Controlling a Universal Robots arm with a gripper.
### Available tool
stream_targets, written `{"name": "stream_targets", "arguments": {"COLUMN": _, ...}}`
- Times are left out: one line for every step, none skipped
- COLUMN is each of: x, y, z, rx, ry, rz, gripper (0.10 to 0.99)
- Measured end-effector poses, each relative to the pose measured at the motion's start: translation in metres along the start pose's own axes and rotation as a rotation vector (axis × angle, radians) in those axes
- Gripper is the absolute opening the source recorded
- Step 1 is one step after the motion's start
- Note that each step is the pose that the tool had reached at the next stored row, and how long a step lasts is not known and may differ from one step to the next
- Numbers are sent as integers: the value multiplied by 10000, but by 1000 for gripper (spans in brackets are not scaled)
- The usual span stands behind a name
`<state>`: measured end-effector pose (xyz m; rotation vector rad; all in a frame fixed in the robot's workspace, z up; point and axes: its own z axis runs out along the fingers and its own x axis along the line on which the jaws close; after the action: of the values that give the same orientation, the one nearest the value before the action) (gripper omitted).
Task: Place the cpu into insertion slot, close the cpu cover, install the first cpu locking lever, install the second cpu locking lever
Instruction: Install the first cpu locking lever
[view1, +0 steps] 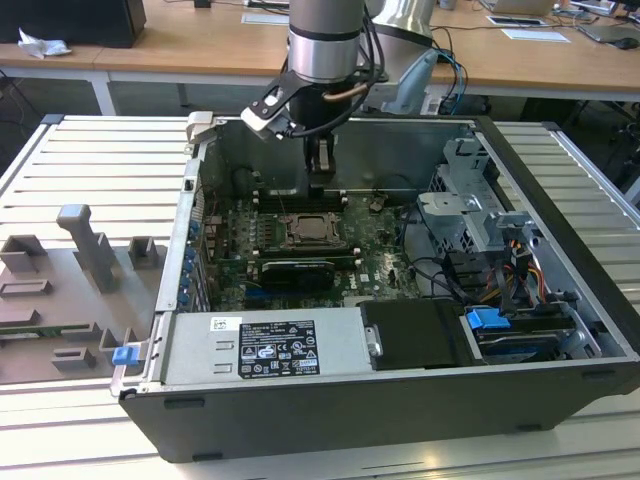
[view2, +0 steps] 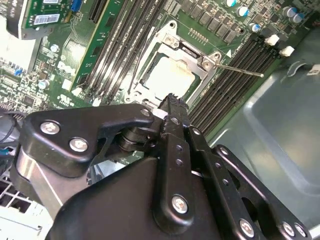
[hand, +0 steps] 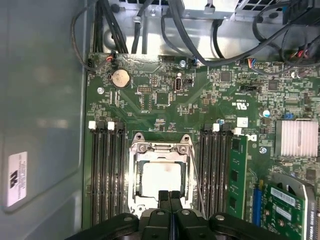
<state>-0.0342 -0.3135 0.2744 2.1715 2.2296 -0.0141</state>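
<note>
The cpu (hand: 162, 181) lies in the insertion slot (view1: 312, 232), its pale top showing through the window of the cpu cover (hand: 161, 148). The cover lies down flat over the chip (view2: 167, 80). A thin metal locking lever (view2: 240, 71) sticks out from one corner of the socket over the memory slots; in the first wrist view it runs along the socket's side (hand: 196, 175). My gripper (view1: 320, 180) hangs just above the socket's edge. Its black fingers (hand: 169, 196) are shut with nothing between them.
Long black memory slots (hand: 107, 170) flank the socket on both sides. A long black card (view1: 295, 272), a power supply (view1: 270, 345), a drive cage (view1: 470, 200) and cable bundles (hand: 200, 30) crowd the open case. Grey fixtures (view1: 90, 250) stand on the table at the exterior view's left.
</note>
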Motion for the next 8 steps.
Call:
{"name": "stream_targets", "arguments": {"x": -1, "y": 0, "z": -30, "rx": 0, "ry": 1, "rz": 0, "gripper": 106}}
{"name": "stream_targets", "arguments": {"x": -1, "y": 1, "z": -34, "rx": -1, "ry": 1, "rz": 0, "gripper": 106}}
{"name": "stream_targets", "arguments": {"x": -1, "y": 1, "z": -34, "rx": -1, "ry": 3, "rz": -3, "gripper": 106}}
{"name": "stream_targets", "arguments": {"x": -1, "y": 1, "z": -35, "rx": -4, "ry": 4, "rz": -118, "gripper": 106}}
{"name": "stream_targets", "arguments": {"x": -1, "y": 1, "z": -35, "rx": -5, "ry": 4, "rz": -194, "gripper": 106}}
{"name": "stream_targets", "arguments": {"x": -1, "y": 1, "z": -35, "rx": -12, "ry": 7, "rz": -457, "gripper": 106}}
{"name": "stream_targets", "arguments": {"x": -1, "y": 1, "z": -34, "rx": -16, "ry": 9, "rz": -610, "gripper": 106}}
{"name": "stream_targets", "arguments": {"x": -1, "y": 1, "z": -34, "rx": -19, "ry": 10, "rz": -728, "gripper": 106}}
